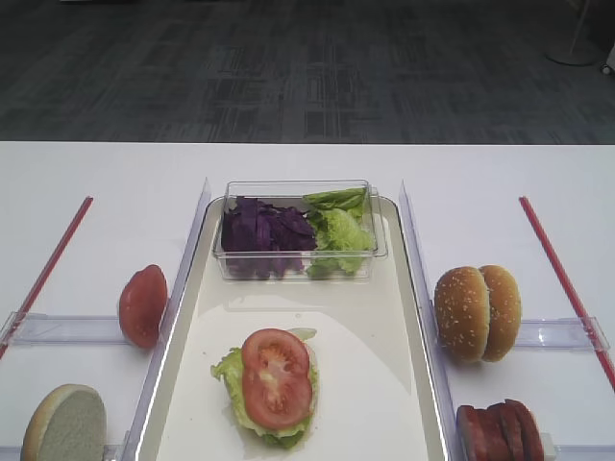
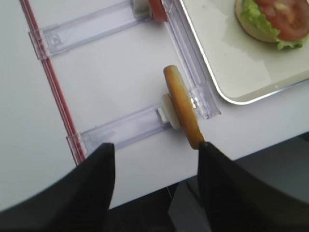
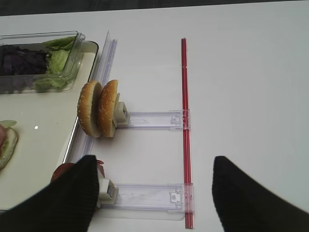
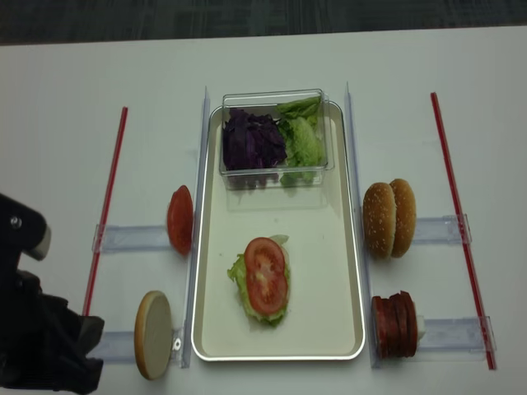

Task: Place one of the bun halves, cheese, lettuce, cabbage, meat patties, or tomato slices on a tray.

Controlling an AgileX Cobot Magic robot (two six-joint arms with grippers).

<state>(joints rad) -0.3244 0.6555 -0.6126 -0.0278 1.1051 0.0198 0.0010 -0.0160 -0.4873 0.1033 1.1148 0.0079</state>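
High view, tray: the tray (image 1: 404, 384) carries two overlapping tomato slices (image 1: 277, 376) lying flat on lettuce (image 1: 231, 375) over a bun base, with a clear box (image 1: 298, 230) of cabbage (image 1: 264, 230) and more lettuce at its far end.
High view, supplies: two bun halves (image 1: 478, 312) stand on edge to the right, meat patties (image 1: 500, 432) below them, a tomato end piece (image 1: 143, 305) and one more bun half (image 1: 65, 423) to the left.
Right wrist view: the right gripper (image 3: 154, 193) hangs with fingers spread wide and empty, near the patty rack.
Left wrist view: the left gripper (image 2: 154, 169) is partly open and holds nothing; the upright bun half (image 2: 182, 106) sits just ahead.
Overhead view: the left arm (image 4: 33, 337) is pulled back at the table's near left corner.
Advice: the next layer probably wants a patty; grip it across its edges, lower it level and centred on the tomato so the stack does not slide.
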